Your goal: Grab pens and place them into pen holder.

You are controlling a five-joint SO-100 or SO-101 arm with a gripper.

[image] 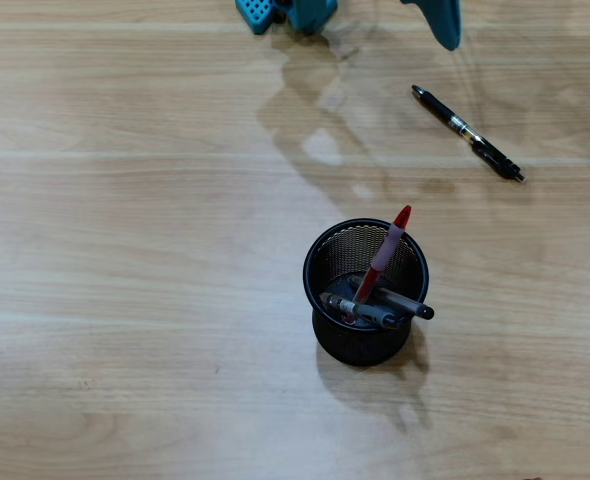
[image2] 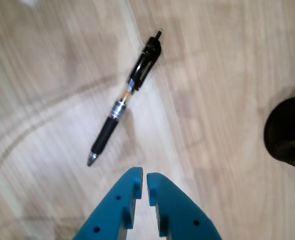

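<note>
Your table is pale wood grain, and you will find no brand, label or writing on it that can be read.

Next in size is one pen holder, a round black mesh cup. In the wrist view it sits well off to the right of the jaws and a little ahead of them, cut by the picture's edge and blurred. In the overhead view the arm's blue parts are only at the top edge, with the cup well apart from them.

Count the pens: four in all. Three are in the cup: one red pen leaning with its tip above the rim, one grey pen lying across with its dark end past the right rim, and one more pen low inside, too dim for you to tell its colour.

One black pen lies flat on the table, just ahead of the jaws and slightly to their left in the wrist view, its silver tip nearest them. Any print on its barrel is too small to read.

Your jaws are nearly closed, a thin slit between the two blue tips, and they have hold of nothing.
</note>
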